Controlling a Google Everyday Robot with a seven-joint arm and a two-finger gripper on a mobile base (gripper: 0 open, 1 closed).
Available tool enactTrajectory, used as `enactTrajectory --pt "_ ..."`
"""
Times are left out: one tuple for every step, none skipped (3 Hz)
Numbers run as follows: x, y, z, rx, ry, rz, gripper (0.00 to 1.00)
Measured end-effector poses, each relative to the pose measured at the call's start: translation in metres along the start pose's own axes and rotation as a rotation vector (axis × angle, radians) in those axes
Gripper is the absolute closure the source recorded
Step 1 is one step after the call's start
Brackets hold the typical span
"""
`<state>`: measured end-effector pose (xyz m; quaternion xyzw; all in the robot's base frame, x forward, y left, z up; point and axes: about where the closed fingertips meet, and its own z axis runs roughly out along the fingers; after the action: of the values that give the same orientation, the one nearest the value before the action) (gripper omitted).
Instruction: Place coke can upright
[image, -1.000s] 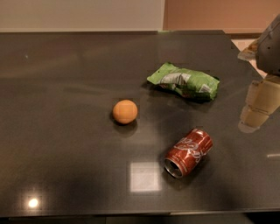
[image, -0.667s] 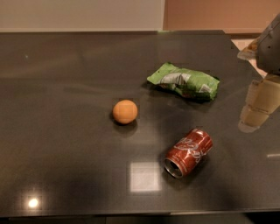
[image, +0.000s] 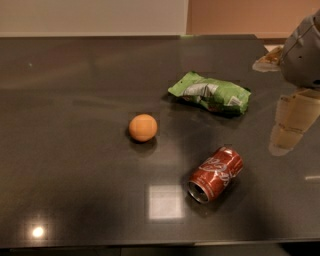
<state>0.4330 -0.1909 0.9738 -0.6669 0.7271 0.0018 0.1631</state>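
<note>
The red coke can (image: 215, 174) lies on its side on the dark table (image: 75, 100), right of centre and near the front, with its silver open end turned toward the front left. My gripper (image: 289, 127) hangs at the right edge of the view, above the table and to the upper right of the can, apart from it and holding nothing that I can see.
A round orange ball (image: 143, 127) sits left of the can. A green and silver snack bag (image: 211, 93) lies behind the can. My gripper's tan fingers hang at the far right, above the table. Bright light reflections mark the front of the table.
</note>
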Motion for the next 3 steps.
enactTrajectory --pt "-0.016 0.011 0.01 -0.053 -0.045 -0.109 0.0" --pt "-0.028 0.025 0.021 -0.106 -0.09 -0.216 0.0" --pt "-0.036 0.041 0.034 -0.16 -0.098 -0.315 0.0"
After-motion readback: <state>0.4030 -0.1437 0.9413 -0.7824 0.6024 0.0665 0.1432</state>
